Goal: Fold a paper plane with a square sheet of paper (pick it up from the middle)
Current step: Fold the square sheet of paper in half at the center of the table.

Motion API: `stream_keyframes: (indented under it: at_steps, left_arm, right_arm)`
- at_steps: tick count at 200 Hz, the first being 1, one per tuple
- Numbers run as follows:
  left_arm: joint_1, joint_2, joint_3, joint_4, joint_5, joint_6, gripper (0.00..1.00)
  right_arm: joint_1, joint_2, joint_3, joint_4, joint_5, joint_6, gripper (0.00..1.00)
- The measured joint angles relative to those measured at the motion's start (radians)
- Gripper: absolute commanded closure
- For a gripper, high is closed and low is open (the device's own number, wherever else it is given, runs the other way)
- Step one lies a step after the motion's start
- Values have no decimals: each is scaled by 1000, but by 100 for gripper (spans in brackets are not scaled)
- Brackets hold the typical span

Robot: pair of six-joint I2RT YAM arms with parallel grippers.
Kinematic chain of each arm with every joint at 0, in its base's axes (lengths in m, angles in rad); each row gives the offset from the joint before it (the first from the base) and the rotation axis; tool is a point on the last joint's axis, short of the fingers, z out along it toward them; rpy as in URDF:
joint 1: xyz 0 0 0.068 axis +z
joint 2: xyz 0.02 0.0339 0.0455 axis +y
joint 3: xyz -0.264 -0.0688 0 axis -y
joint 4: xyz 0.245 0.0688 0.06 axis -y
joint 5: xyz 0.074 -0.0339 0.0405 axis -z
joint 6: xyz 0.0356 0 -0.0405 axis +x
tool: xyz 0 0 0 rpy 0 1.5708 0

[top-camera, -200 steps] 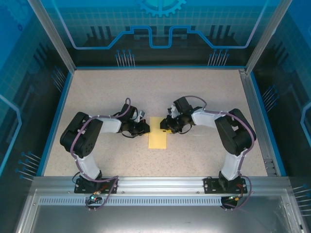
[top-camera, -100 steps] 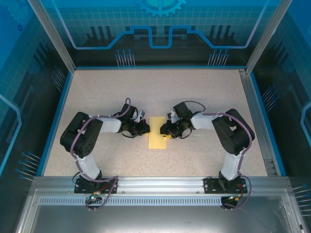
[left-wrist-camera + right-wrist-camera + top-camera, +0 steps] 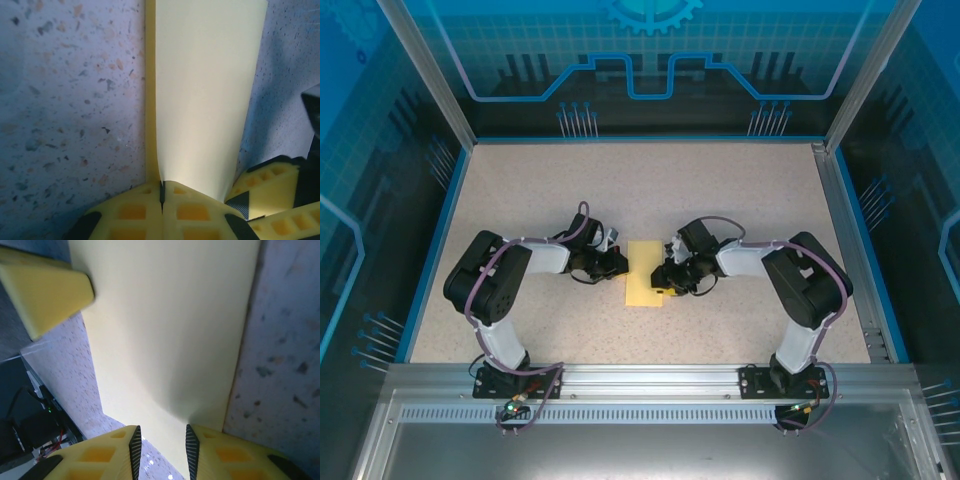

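Note:
The square sheet of paper (image 3: 644,262) lies folded into a narrow pale-yellow strip on the speckled table, between the two arms. My left gripper (image 3: 618,263) sits at the strip's left edge. In the left wrist view its jaws (image 3: 161,189) are pressed together, and the edge of the paper's (image 3: 210,90) upper layer runs into the seam between them. My right gripper (image 3: 666,282) is at the strip's right edge, towards the near end. Its jaws (image 3: 161,434) stand apart low over the paper (image 3: 165,335), with nothing pinched between them.
Speckled tabletop (image 3: 740,190) stretches all round the paper, bounded by a blue rim and metal posts. The right gripper's yellow fingers (image 3: 265,186) show close beside the paper in the left wrist view. The left gripper's finger (image 3: 45,290) shows in the right wrist view.
The right gripper has slid along the paper's right edge towards the near end. The left gripper and the paper have stayed put.

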Motion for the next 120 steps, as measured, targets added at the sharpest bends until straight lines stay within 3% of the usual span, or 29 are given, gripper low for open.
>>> stream_keyframes:
  at_steps: [64, 120]
  left_arm:
    - [0, 0, 1, -3, 0, 8, 95]
    - [0, 0, 2, -4, 0, 7, 95]
  right_arm:
    - [0, -24, -54, 81, -3, 20, 68]
    - [32, -68, -83, 46, -4, 22, 67]
